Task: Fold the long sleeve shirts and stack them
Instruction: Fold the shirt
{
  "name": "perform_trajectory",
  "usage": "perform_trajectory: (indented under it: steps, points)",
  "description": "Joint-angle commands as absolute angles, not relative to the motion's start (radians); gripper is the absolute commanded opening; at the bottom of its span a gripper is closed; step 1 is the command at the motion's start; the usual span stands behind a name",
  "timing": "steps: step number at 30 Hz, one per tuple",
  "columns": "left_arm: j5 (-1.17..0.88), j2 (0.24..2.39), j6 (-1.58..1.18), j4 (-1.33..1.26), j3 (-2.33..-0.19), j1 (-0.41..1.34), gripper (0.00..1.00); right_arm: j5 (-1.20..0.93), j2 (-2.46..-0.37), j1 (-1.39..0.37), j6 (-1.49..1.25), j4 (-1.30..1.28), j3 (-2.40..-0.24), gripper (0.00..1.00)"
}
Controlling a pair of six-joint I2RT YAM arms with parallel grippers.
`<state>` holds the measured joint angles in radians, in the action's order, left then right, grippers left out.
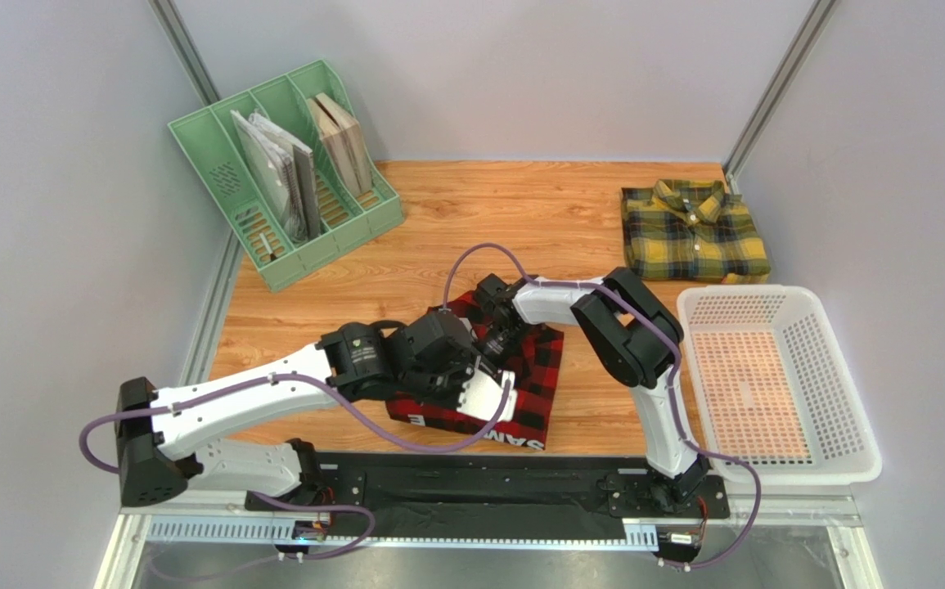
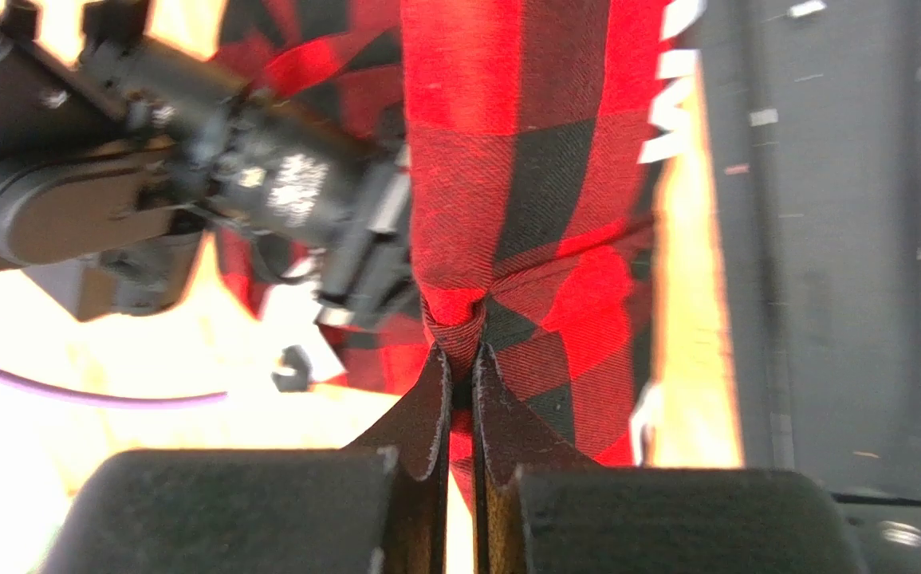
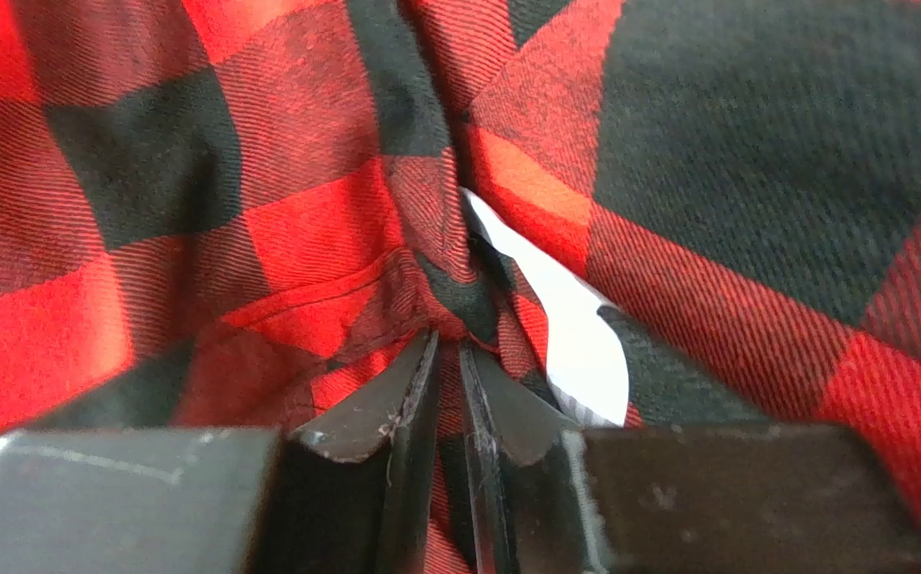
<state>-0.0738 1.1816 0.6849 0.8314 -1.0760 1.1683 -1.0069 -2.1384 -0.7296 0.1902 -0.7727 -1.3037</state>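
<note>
Closest in is the flat black metal base plate (image 1: 477,485) along the bottom of the overhead view, with both arms bolted to it. Just past that, low centre of frame, is the red-and-black checked flannel shirt (image 1: 536,368), bunched up on the light wooden table (image 1: 539,215), with its big white block letters (image 1: 520,438) showing along the near edge. Both arms meet right over it. The left gripper (image 2: 459,365) is clamped tight on a gathered pinch of the red check, cloth puckering right at the tips. The right gripper (image 3: 449,353) is nipped down on another fold of the same shirt, fingers nearly together with fabric squeezed between them. Over at the right edge is a white perforated plastic basket (image 1: 754,292). Behind it, upper right, the yellow-and-dark-green checked flannel shirt (image 1: 692,233) lies folded flat, collar up, well apart from the red one. Way back in the upper left is a mint green plastic file rack (image 1: 213,166) with a few books or folders (image 1: 274,172) in the slots.
</note>
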Motion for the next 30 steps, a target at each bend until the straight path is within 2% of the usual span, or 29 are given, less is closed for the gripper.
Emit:
perform_trajectory:
  steps: [1, 8, 16, 25, 30]
  points:
    - [-0.097, 1.267, 0.860, 0.718, -1.105, 1.095, 0.00, -0.948, -2.096, -0.764, 0.187, -0.680, -1.252, 0.21]
    - [-0.133, 1.405, 0.934, 0.496, -1.097, 1.042, 0.00, -0.957, -2.092, -0.779, 0.178, -0.670, -1.241, 0.21]
    - [-0.141, 1.488, 0.950, 0.308, -0.962, 1.042, 0.00, -0.901, -2.069, -0.764, 0.224, -0.721, -1.272, 0.22]
    - [-0.173, 1.395, 0.841, 0.440, -0.953, 1.061, 0.00, -0.813, -1.984, -0.736, 0.319, -0.865, -1.359, 0.27]
    - [-0.157, 1.312, 0.836, 0.459, -0.898, 1.106, 0.00, -0.776, -2.014, -0.724, 0.342, -0.896, -1.402, 0.29]
